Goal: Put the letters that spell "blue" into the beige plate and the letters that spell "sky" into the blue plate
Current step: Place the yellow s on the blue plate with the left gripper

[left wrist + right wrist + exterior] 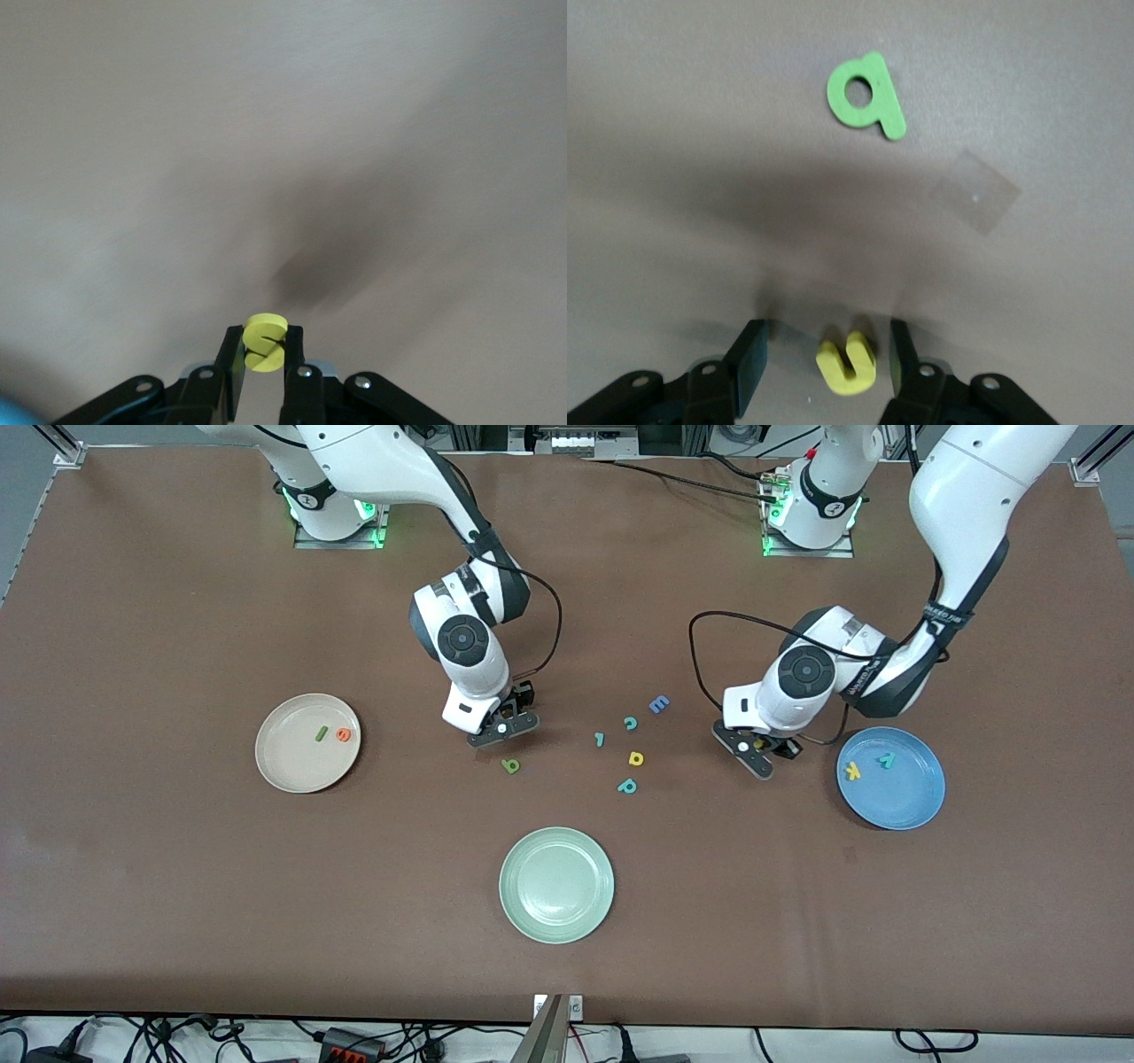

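Foam letters "l" (322, 733) and "e" (343, 734) lie in the beige plate (283, 771).

Three plates are standing: beige plate (292, 766), pale green plate (556, 886), blue plate (904, 797). Twelve foam letters (635, 758) are showing: four in plates, seven on the table (177, 912), one in the left gripper.

— Both arms are glossy white shells with dark grey bands at the joints, aren't they?

— Yes, and a round dark cap sits on each wrist, just above the hand. A thin black cable loops off each forearm.

— The left gripper (755, 755) and right gripper (501, 728)?

— Black, with small silver screws by the fingers (750, 365). Green lights glow at both bases, each marked with a curved black band.
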Robot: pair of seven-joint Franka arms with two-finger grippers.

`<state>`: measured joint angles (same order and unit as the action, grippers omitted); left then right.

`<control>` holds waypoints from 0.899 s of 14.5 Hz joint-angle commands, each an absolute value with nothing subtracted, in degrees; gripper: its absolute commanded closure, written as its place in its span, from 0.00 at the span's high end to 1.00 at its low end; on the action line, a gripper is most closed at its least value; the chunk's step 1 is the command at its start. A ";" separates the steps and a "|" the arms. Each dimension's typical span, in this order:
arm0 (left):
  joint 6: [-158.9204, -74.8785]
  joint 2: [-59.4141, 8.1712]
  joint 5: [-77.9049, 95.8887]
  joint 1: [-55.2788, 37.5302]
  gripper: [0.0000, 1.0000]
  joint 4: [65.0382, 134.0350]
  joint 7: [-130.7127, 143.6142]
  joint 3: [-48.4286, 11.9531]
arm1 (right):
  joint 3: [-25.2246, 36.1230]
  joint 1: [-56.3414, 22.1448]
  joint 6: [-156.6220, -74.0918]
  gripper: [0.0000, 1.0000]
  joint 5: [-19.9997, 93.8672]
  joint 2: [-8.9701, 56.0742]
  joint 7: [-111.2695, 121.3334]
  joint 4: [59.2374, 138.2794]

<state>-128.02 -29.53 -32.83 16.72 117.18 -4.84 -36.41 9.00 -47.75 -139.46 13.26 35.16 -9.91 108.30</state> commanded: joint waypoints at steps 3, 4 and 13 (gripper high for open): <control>-110.86 -27.60 -34.10 17.84 0.10 106.89 -7.19 -37.00 | 9.49 -48.34 -138.25 0.64 13.18 33.84 -9.23 109.42; -109.61 -27.86 -34.10 19.23 0.10 105.48 -10.34 -37.00 | 9.41 -48.34 -138.25 0.64 13.18 33.84 -9.23 109.42; -120.22 -37.17 -34.37 34.18 0.10 101.95 -29.96 -35.68 | 9.49 -48.25 -138.25 0.39 12.92 34.37 -8.61 109.42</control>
